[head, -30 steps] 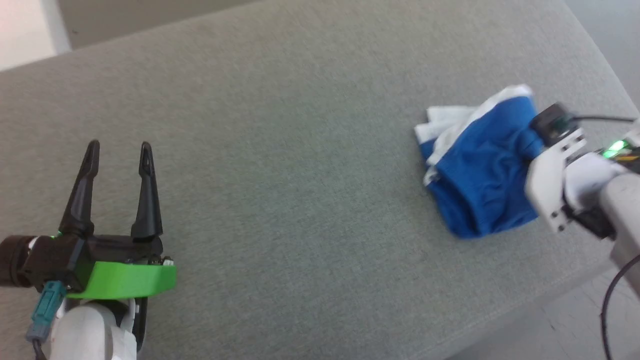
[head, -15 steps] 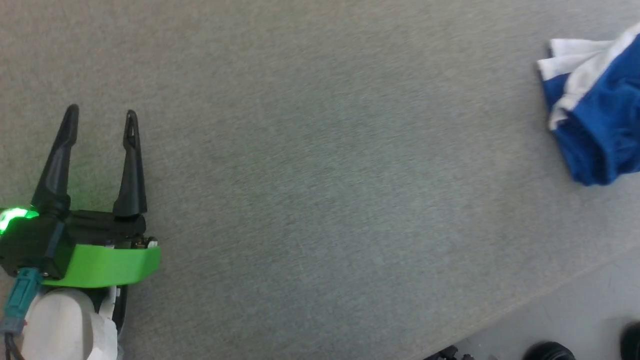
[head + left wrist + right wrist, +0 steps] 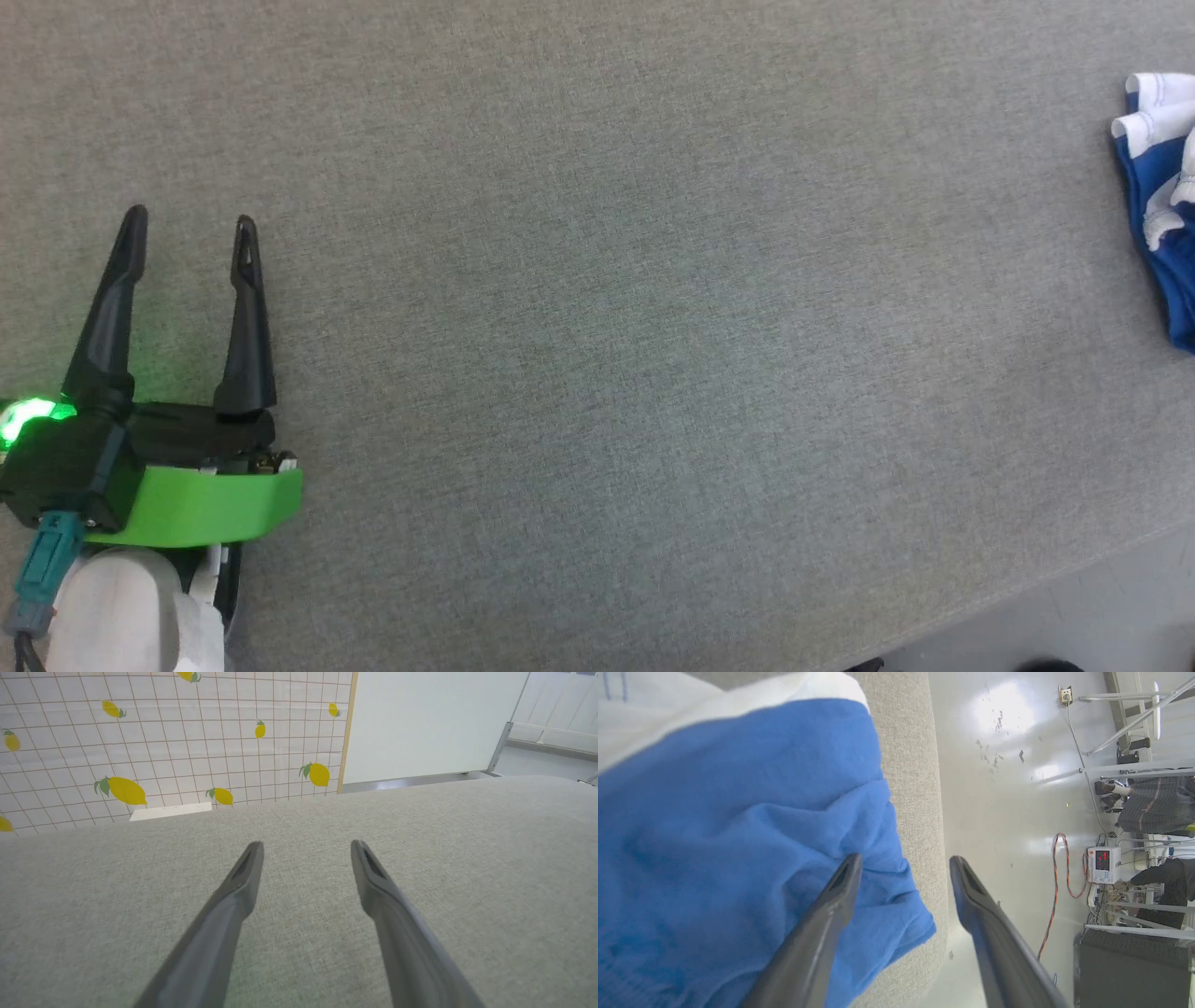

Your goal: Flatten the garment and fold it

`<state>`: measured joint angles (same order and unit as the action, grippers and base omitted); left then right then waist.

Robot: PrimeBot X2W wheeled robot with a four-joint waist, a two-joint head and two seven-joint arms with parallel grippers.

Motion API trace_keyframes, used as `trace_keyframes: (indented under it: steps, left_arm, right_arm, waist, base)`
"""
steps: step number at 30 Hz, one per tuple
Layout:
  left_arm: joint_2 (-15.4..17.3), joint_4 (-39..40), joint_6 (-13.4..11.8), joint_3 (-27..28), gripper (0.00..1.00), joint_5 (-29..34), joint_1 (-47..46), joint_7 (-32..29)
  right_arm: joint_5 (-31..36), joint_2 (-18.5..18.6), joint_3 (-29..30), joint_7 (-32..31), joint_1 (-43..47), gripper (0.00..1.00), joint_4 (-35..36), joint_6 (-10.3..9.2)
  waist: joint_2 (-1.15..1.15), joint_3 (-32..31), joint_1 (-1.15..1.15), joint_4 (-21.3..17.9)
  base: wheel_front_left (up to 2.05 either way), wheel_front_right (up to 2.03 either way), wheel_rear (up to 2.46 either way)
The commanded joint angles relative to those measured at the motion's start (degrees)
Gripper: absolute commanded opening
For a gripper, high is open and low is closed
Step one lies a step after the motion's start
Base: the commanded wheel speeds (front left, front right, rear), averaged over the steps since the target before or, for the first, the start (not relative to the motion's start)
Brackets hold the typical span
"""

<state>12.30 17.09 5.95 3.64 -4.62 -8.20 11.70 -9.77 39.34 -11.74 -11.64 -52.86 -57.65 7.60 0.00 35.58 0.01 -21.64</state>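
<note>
Status: left gripper (image 3: 189,219) sits low left in the head view. Its fingers are spread wide with nothing clamped, over the grey padded table (image 3: 597,327). From its wrist view the table runs ahead to a far edge. Behind that edge is a grid-pattern backdrop with yellow lemons (image 3: 163,742), with a plain white panel (image 3: 430,718) to its right. A small white strip (image 3: 170,811) lies at the backdrop's foot.

The garment (image 3: 1162,233) is at the far right edge of the head view, cut off by the frame and well apart from the left gripper. It is a crumpled blue heap with white bands bunched on the upper side, neither flat nor folded. A wide stretch of grey table cover lies between it and the left gripper.

On the right gripper (image 3: 905,857) the fingers are apart and hold nothing. One finger lies over the blue cloth, the other over the floor beyond the table edge. I can't tell whether that first finger touches the fabric. The cloth under it is rumpled, with one corner near the table's rounded edge. The white waistband (image 3: 714,700) is at the far side of the heap in that view.

Off the table on that side is a glossy pale floor (image 3: 1008,788) with scuffs. An orange cable (image 3: 1057,868) loops across it beside a small white box with a red display (image 3: 1103,864). A dark cabinet (image 3: 1134,970) stands just below the box in the frame. A person in a checked skirt or trousers is farther back, too small for detail.
</note>
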Motion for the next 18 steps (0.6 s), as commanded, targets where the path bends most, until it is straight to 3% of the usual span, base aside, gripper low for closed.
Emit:
trace_keyframes:
  steps: [1, 5, 8, 18]
  left_arm:
    - [-0.3, -0.4, -0.5, 0.1, 1.0, -0.3, 0.5, 0.6]
    - [-1.9, -2.8, -1.2, -0.3, 1.0, -1.3, 0.3, 1.7]
    - [-3.2, -4.7, -1.8, -0.4, 1.0, -2.0, 0.4, 2.3]
    - [-6.7, -9.3, -3.8, 0.9, 1.0, -4.8, 1.7, 3.3]
  right_arm:
    - [-0.1, 0.4, 2.1, 1.4, -1.3, 1.0, -1.0, -0.11]
    - [-3.2, -0.4, 8.9, 7.4, -2.2, 1.0, -1.8, -0.11]
    - [-5.2, -1.2, 10.0, 11.6, -2.6, 1.0, 0.7, -0.11]
    - [-16.5, -7.8, 8.9, 21.8, 1.8, 1.0, 22.2, -0.11]
  waist:
    - [0.0, -1.4, -0.01, 0.3]
    - [0.0, -5.2, -0.01, 1.7]
    - [0.0, -8.2, -0.01, 2.7]
    - [0.0, -20.2, -0.01, 8.0]
  base:
    - [0.0, 0.0, 0.0]
    - [0.0, 0.0, 0.0]
    - [0.0, 0.0, 0.0]
    - [0.0, 0.0, 0.0]
